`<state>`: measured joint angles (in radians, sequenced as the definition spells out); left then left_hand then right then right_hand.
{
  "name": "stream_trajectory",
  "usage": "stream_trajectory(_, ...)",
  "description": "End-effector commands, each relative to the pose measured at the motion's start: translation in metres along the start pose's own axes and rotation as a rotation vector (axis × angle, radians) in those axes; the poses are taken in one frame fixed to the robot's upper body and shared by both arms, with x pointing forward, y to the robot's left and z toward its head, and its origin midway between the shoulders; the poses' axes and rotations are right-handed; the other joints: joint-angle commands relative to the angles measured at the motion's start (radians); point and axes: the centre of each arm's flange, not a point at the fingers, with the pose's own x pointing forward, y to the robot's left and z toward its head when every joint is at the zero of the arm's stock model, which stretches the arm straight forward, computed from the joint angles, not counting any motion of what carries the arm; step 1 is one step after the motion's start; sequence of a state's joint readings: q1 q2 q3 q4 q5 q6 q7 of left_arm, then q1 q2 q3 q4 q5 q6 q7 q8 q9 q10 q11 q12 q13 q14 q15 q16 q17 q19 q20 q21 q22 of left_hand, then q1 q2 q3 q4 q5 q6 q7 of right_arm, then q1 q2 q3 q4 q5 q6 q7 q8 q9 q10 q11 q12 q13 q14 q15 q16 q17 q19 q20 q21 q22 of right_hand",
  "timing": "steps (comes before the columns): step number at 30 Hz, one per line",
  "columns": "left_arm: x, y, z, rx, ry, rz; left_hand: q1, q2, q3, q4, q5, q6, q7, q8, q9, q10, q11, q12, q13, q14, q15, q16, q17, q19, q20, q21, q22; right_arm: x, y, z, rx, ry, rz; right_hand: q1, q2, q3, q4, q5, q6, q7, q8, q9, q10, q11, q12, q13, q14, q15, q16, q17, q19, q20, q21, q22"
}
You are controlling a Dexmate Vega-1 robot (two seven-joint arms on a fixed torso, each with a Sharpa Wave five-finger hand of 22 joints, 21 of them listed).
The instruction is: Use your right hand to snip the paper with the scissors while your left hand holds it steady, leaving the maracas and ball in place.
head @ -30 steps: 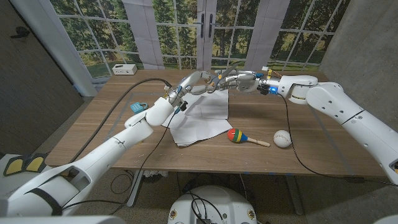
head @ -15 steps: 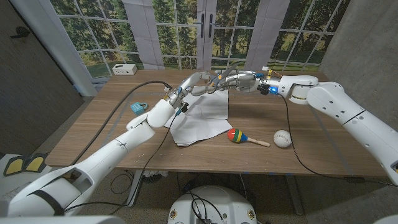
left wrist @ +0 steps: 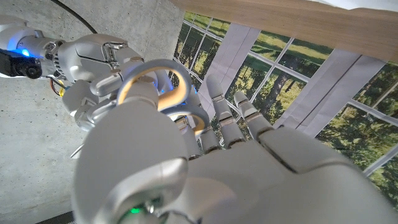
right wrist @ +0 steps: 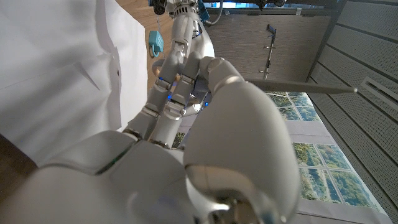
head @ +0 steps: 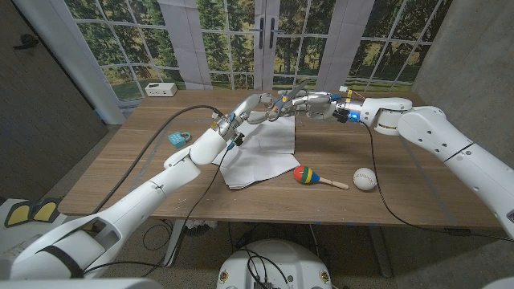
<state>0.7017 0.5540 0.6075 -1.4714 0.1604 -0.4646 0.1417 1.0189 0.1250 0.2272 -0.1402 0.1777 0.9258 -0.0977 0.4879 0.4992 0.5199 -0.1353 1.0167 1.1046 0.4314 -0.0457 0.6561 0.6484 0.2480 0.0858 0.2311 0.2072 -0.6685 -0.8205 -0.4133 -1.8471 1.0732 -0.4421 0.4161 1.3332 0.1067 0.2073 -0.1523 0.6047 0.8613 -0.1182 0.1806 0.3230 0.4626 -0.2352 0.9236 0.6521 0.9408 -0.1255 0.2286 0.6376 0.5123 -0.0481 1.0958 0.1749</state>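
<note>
Both hands meet above the far edge of the paper lying on the wooden surface: the left hand holds orange-handled scissors by the handles, while the right hand is beside the blades. Passing the scissors to the right hand looks imminent; the blades must then close squarely on the sheet, well apart from the maraca and ball.

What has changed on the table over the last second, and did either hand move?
Almost nothing. The left hand and right hand stay raised together at the paper's far edge, with the scissors still between them. The left forearm shifted very slightly. The maraca, ball and teal padlock lie where they were.
</note>
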Motion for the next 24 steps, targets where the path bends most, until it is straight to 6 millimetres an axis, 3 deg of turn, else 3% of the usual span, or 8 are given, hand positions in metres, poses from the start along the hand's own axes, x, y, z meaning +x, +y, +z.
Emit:
stream_trajectory(1,0.0016,0.0009,-0.0008,-0.022,-0.002,-0.006,0.009,0.025,0.007,0.005,0.004,-0.030,-0.016,0.088,0.172,0.071,-0.076,0.000,0.004,0.014,-0.157,-0.004,0.003,0.009,0.005,0.009,0.005,0.0006,-0.0025,-0.0031,0.027,-0.006,0.014,-0.013,0.022,0.001,0.014,-0.009,-0.048,0.006,-0.003,0.004,0.083,0.086,-0.013,0.043,-0.017,-0.113,-0.005,0.002,-0.011,-0.077,0.005,0.000)
stream_trajectory(6,0.0023,0.0006,-0.0019,-0.023,-0.003,-0.005,0.007,0.024,0.008,0.006,0.003,-0.035,-0.015,0.100,0.186,0.071,-0.076,0.000,0.006,0.016,-0.158,-0.007,0.003,0.010,0.005,0.009,0.005,0.0013,-0.0038,-0.0036,0.032,-0.013,0.025,-0.038,0.033,-0.001,0.026,-0.018,-0.091,0.004,-0.002,0.002,0.083,0.097,-0.031,0.011,-0.040,-0.112,-0.016,0.001,-0.013,-0.062,-0.001,-0.002)
stream_trajectory(12,0.0032,0.0008,-0.0026,-0.021,0.002,-0.004,0.007,0.024,0.009,0.004,0.003,-0.042,-0.016,0.120,0.208,0.067,-0.076,-0.005,0.002,0.016,-0.159,-0.010,0.008,0.011,0.004,0.010,0.006,0.0013,-0.0061,-0.0047,0.026,-0.019,0.029,-0.188,0.006,-0.028,0.084,-0.092,-0.263,-0.003,0.005,-0.014,0.006,0.127,-0.186,-0.115,-0.172,-0.091,-0.040,-0.073,-0.071,-0.056,-0.049,-0.003)
stream_trajectory(15,0.0020,0.0008,-0.0030,-0.017,0.019,0.018,0.013,0.022,0.012,-0.001,0.003,-0.043,-0.016,0.131,0.220,0.070,-0.076,-0.006,-0.002,0.019,-0.158,-0.008,0.011,0.013,0.010,0.011,0.006,0.0002,-0.0067,-0.0040,0.022,-0.029,0.030,-0.309,-0.033,-0.084,0.135,-0.178,-0.298,0.006,0.014,-0.029,0.002,0.145,-0.257,-0.173,-0.240,-0.073,-0.031,-0.094,-0.072,-0.035,-0.067,-0.003)
stream_trajectory(16,0.0021,0.0010,-0.0036,-0.024,0.020,0.016,0.013,0.021,0.012,-0.002,0.002,-0.045,-0.016,0.133,0.223,0.074,-0.076,-0.004,0.000,0.020,-0.158,-0.008,0.012,0.015,0.012,0.012,0.006,0.0001,-0.0068,-0.0039,0.011,-0.037,0.033,-0.321,-0.039,-0.090,0.138,-0.191,-0.307,0.010,0.013,-0.031,-0.001,0.152,-0.267,-0.181,-0.247,-0.068,-0.030,-0.098,-0.075,-0.030,-0.071,-0.003)
stream_trajectory(18,0.0019,0.0014,-0.0039,-0.027,0.020,0.020,0.012,0.021,0.013,-0.001,0.002,-0.047,-0.016,0.138,0.228,0.076,-0.076,-0.004,0.000,0.020,-0.156,-0.009,0.013,0.016,0.012,0.013,0.006,-0.0004,-0.0074,-0.0037,0.028,-0.048,0.045,-0.407,-0.067,-0.131,0.173,-0.270,-0.322,0.022,0.018,-0.045,0.015,0.179,-0.309,-0.221,-0.270,-0.047,-0.020,-0.116,-0.070,-0.007,-0.087,-0.004)
stream_trajectory(21,0.0016,0.0018,-0.0043,-0.042,0.022,0.020,0.010,0.021,0.014,-0.001,0.001,-0.047,-0.017,0.141,0.227,0.073,-0.076,-0.006,-0.003,0.021,-0.159,-0.015,0.010,0.017,0.011,0.013,0.006,-0.0020,-0.0091,-0.0040,0.028,-0.061,0.044,-0.474,-0.092,-0.165,0.200,-0.328,-0.329,0.034,0.021,-0.056,0.036,0.198,-0.333,-0.247,-0.262,-0.031,-0.009,-0.132,-0.056,0.007,-0.098,-0.004)
stream_trajectory(24,0.0016,0.0024,-0.0066,-0.120,0.054,0.007,0.010,0.020,0.016,-0.002,0.001,-0.048,-0.016,0.142,0.225,0.073,-0.076,-0.007,-0.004,0.023,-0.158,-0.018,0.009,0.018,0.010,0.014,0.007,-0.0041,-0.0121,-0.0054,0.042,-0.075,0.027,-0.606,-0.158,-0.239,0.247,-0.377,-0.347,0.053,0.021,-0.071,0.075,0.219,-0.366,-0.285,-0.256,-0.015,0.002,-0.158,-0.036,0.039,-0.123,-0.004)
